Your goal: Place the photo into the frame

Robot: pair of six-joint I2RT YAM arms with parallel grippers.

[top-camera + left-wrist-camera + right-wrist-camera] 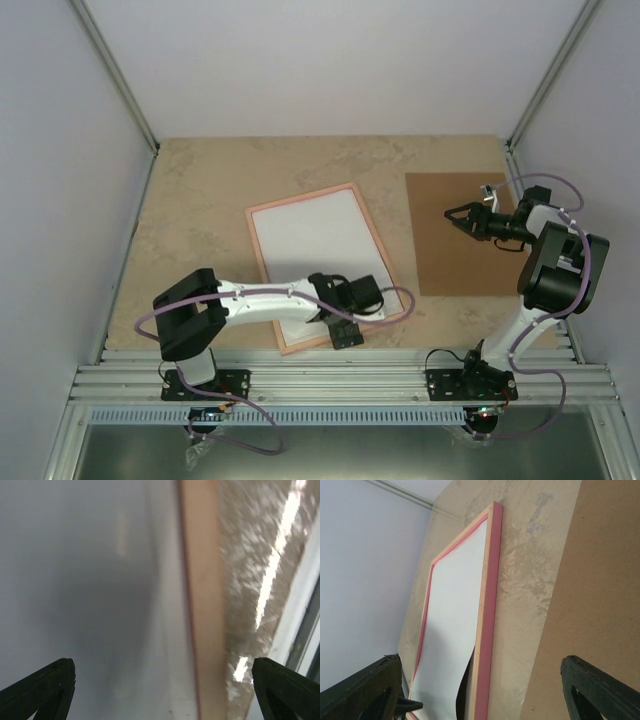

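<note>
Photo (310,240) is lying white back up, centre of the top view, inside the pink frame (300,198), which sits at a slant on the table (200,200). Left end effector (343,325) is down at the middle of the frame's lower edge. Its wrist camera shows both black fingers (47,687) spread wide at the bottom corners, with the white sheet and the frame's edge running up between them and nothing pinched. Over on the right of the top view, the right end effector (452,214) hangs above the brown cardboard sheet (450,265), pointing left toward the frame. Its fingers (600,685) are wide apart too, and empty. From that right wrist camera, at the bottom of the picture, the photo's corner curls up off the frame, with a dark gap showing under the paper. Frame and cardboard lie apart, with bare table between them.
</note>
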